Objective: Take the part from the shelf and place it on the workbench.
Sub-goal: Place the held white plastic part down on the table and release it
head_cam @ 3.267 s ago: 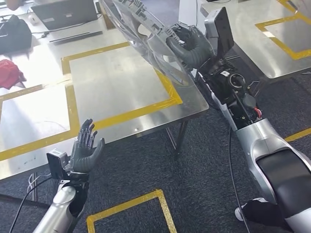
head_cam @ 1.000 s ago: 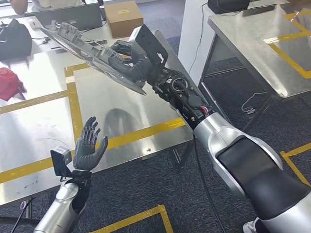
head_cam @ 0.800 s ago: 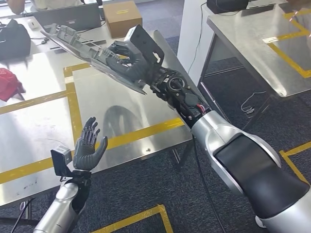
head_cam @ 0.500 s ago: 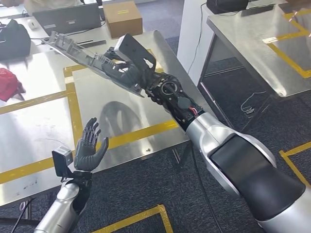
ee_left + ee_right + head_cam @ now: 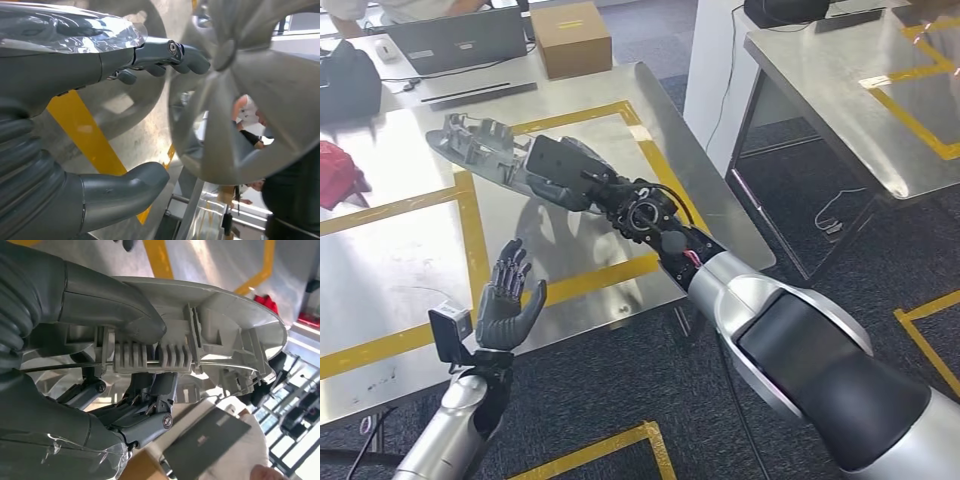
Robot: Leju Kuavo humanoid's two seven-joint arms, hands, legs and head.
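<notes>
The steel workbench, marked with yellow tape, carries the round grey plastic part, which lies low over or on the taped rectangle; contact cannot be confirmed. The right hand grasps the part's near edge, thumb on one face and fingers on the other. The left hand is released, fingers spread, near the bench edge.

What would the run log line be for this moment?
phase: placing | right hand: grips part, low over workbench inside yellow tape; contact unclear | left hand: holds nothing, fingers apart, at bench edge
</notes>
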